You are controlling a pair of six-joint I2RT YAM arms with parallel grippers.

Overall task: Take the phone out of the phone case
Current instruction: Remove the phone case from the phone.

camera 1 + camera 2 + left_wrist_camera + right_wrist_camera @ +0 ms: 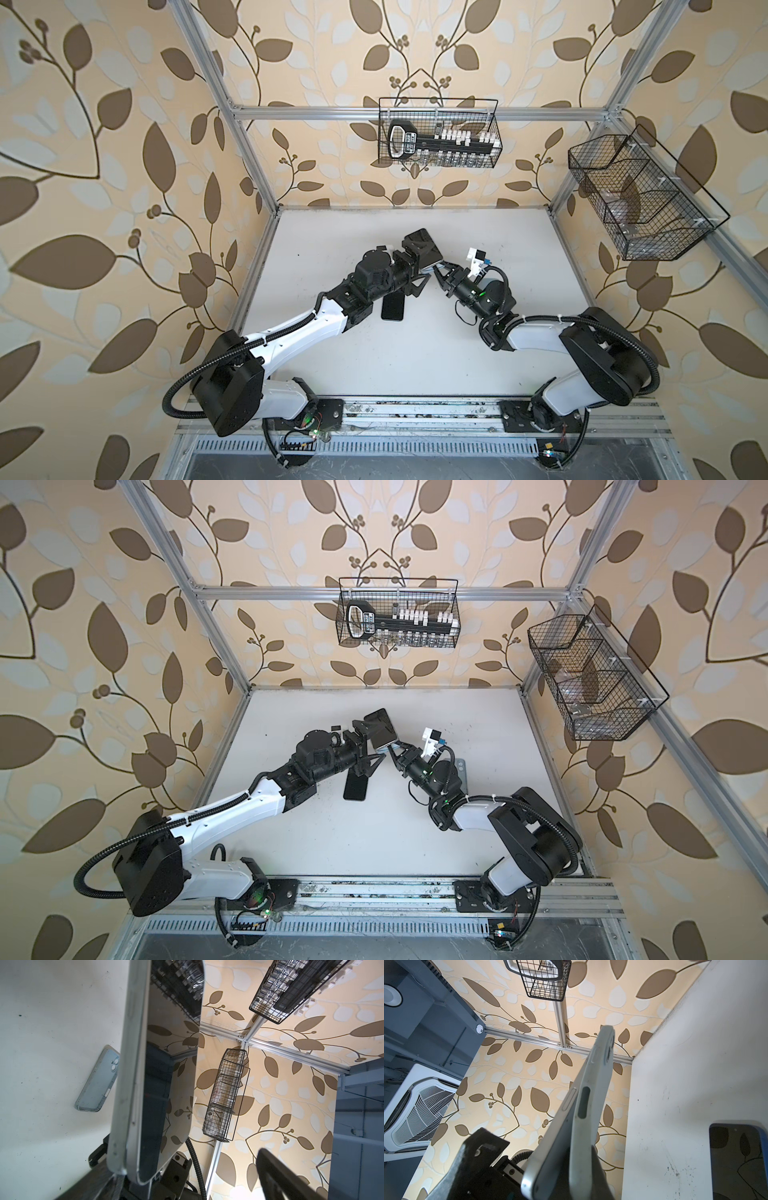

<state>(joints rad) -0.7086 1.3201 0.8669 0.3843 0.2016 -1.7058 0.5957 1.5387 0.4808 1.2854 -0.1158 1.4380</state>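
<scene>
Overhead, in both top views, the phone [424, 248] hangs tilted above the bench [415, 365], its long axis running away from the right tool [438, 270], which is pinched together at its near end, with the left tool [415, 264] gaping around it. The left wrist view shows the phone's screen well apart from one of the fingers [278, 1172]. Only the right wrist view shows the phone case [589, 1105] peeled off the phone's edge and apparently clamped by that tool, so the left arm looks nearer to take the phone.

Cream wallpaper [83, 187] with brown leaves covers the walls. An aluminium frame [311, 113] crosses the upper middle, holding a wire basket [492, 124]; a second wire basket [673, 232] hangs at right. Scuffed white tabletop [415, 357] below.
</scene>
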